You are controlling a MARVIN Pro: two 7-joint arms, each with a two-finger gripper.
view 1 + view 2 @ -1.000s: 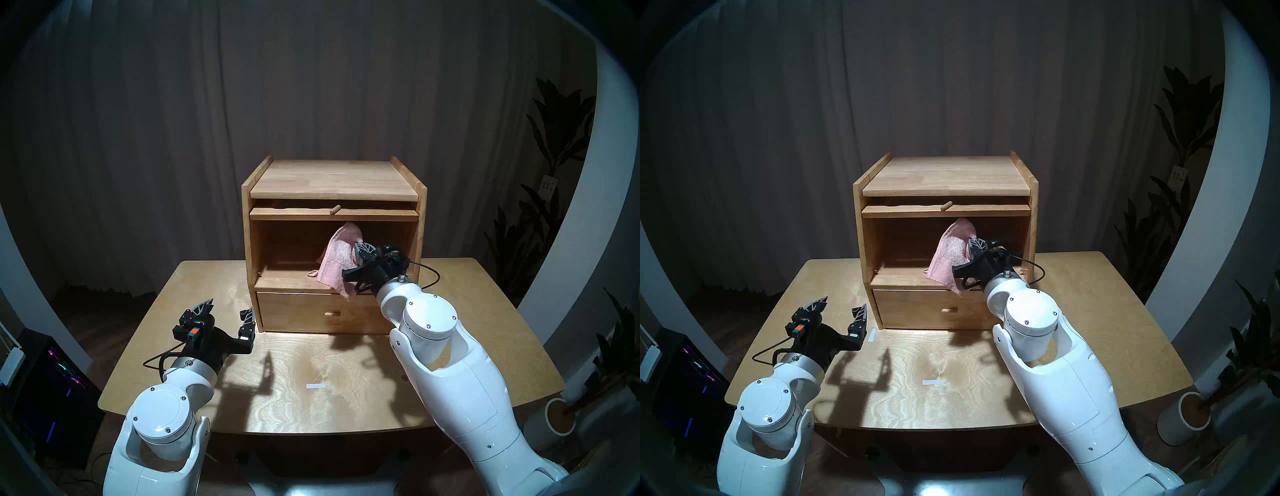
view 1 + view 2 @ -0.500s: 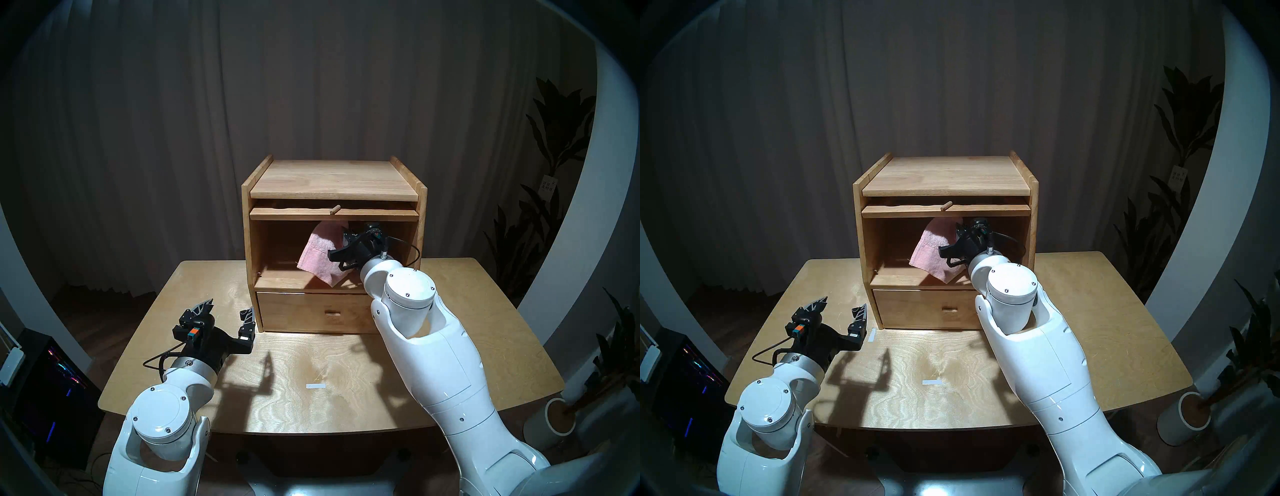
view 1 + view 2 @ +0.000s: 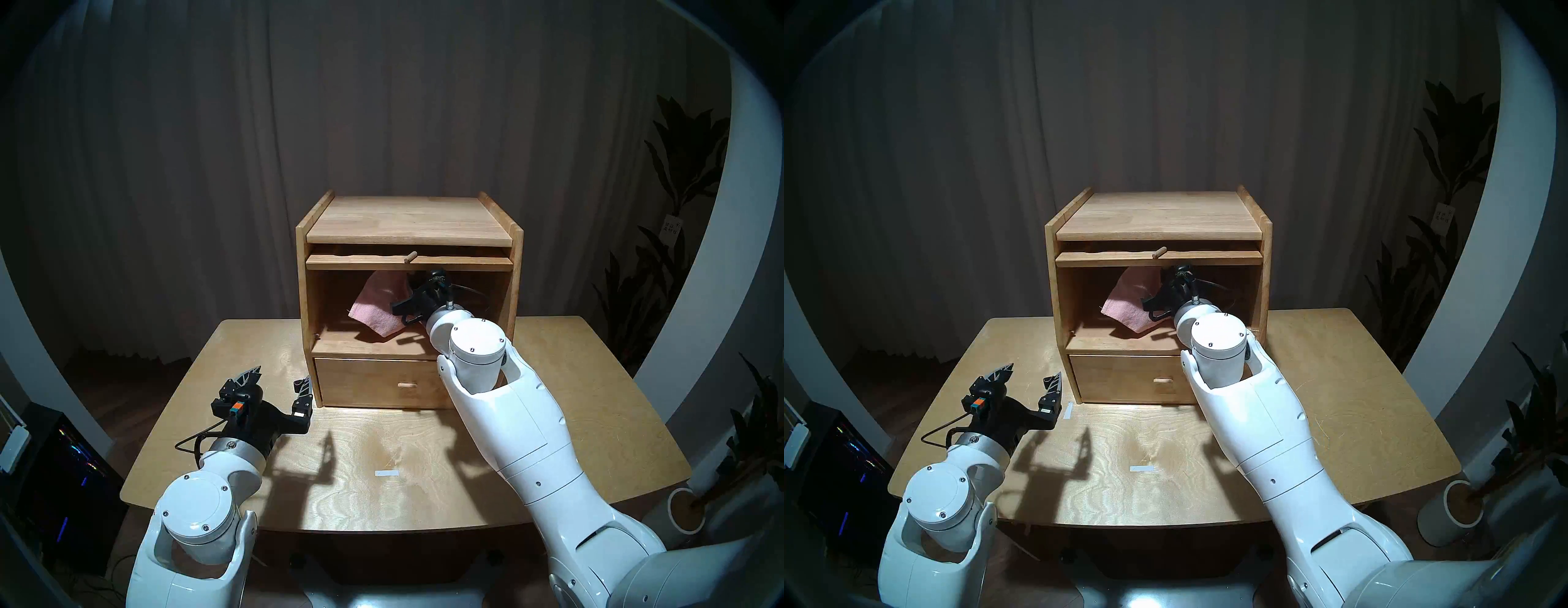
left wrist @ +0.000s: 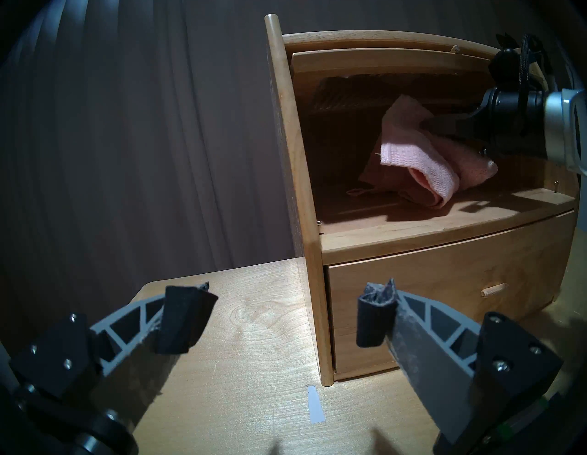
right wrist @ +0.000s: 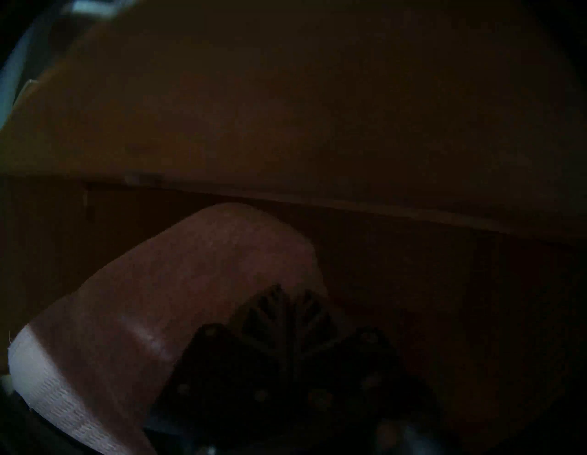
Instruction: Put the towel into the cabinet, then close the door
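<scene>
At the left, the left gripper [image 3: 280, 380] hovers low over the table [image 3: 237, 352] with its fingers spread wide apart and nothing between them, just beside the near left corner of the cabinet [image 3: 407, 216]. The drawer [image 3: 377, 382] at the cabinet's bottom sits shut. Above it, in the upper compartment, the pink towel [image 3: 377, 303] hangs clamped in the right gripper [image 3: 409, 282], whose fingers are closed together on its upper right part. The cloth droops to the left of and below the fingers, its lower folds at or just above the compartment floor. The door [image 3: 407, 262] lies flat, raised under the top board, its peg knob [image 3: 410, 256] pointing toward the near side. The right arm [image 3: 509, 416] reaches in from the right.
</scene>
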